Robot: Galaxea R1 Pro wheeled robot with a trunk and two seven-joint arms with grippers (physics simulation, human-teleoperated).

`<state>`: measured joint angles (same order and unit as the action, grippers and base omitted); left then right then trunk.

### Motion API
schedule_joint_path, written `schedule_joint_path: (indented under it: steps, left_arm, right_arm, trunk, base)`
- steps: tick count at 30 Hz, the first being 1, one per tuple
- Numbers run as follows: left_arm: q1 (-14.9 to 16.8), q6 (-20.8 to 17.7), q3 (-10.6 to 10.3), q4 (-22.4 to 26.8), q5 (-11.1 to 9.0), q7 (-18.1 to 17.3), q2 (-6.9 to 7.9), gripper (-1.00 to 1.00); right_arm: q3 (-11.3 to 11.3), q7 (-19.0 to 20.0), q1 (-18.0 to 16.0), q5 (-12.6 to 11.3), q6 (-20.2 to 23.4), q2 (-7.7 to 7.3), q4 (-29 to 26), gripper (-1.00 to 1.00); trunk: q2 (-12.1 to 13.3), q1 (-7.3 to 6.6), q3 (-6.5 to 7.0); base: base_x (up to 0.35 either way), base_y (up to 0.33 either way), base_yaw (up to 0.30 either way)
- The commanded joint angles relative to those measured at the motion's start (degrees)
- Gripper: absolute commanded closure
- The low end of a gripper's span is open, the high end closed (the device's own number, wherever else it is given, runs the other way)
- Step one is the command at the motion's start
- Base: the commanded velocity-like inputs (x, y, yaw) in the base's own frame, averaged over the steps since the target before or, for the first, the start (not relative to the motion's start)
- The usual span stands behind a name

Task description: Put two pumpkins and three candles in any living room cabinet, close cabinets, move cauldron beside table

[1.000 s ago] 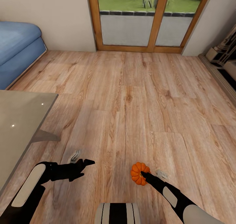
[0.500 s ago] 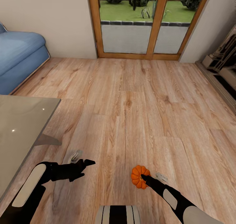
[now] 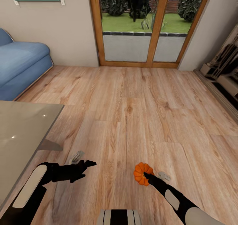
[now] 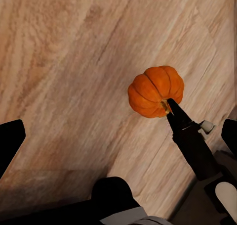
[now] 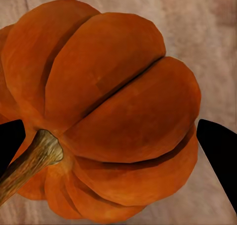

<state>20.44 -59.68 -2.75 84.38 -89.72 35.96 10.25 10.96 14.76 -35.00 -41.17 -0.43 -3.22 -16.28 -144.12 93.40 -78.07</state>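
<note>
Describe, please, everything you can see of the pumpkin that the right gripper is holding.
The pumpkin is small, round and bright orange, with deep ribs and a short brownish stem sticking out sideways, so it is tilted. It looks matt and smooth. The right gripper is shut on it, a dark finger on each side in the right wrist view. It hangs above the wood floor, in front of the robot.

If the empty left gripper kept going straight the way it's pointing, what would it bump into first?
Probably the pumpkin, held in the right gripper. The left gripper points across toward it, and its wrist view looks at the pumpkin over bare wood floor. Depth is unclear, so it might pass by.
</note>
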Motion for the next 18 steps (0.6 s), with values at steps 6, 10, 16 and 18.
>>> schedule_joint_path:
  steps: [6, 10, 16, 18]
  left_arm:
    - [0.04, 0.0, -0.08, 0.02, -0.59, 0.6, 0.03, -1.0]
    - [0.04, 0.0, -0.13, 0.01, -0.57, 0.6, 0.03, -1.0]
    - [0.03, 0.0, -0.13, 0.0, -0.55, 0.6, 0.03, -1.0]
    - [0.03, 0.0, -0.14, 0.03, -0.55, 0.6, 0.03, -1.0]
  right_arm:
    - [0.19, 0.12, 0.02, -0.81, 0.49, -0.35, 0.09, 1.0]
    - [0.24, 0.17, 0.02, -0.76, 0.43, -0.44, 0.07, 1.0]
    - [0.32, 0.1, 0.02, -0.76, 0.61, -0.14, 0.05, 1.0]
    - [0.43, 0.1, 0.06, -0.69, 0.6, -0.05, 0.04, 1.0]
  trunk:
    - [0.07, -0.16, 1.3]
    - [0.12, -0.26, 2.18]
    - [0.2, -0.42, 3.51]
    - [0.23, -0.47, 3.96]
  base:
    - [0.0, 0.0, 0.0]
    - [0.0, 0.0, 0.0]
    - [0.0, 0.0, 0.0]
    - [0.0, 0.0, 0.0]
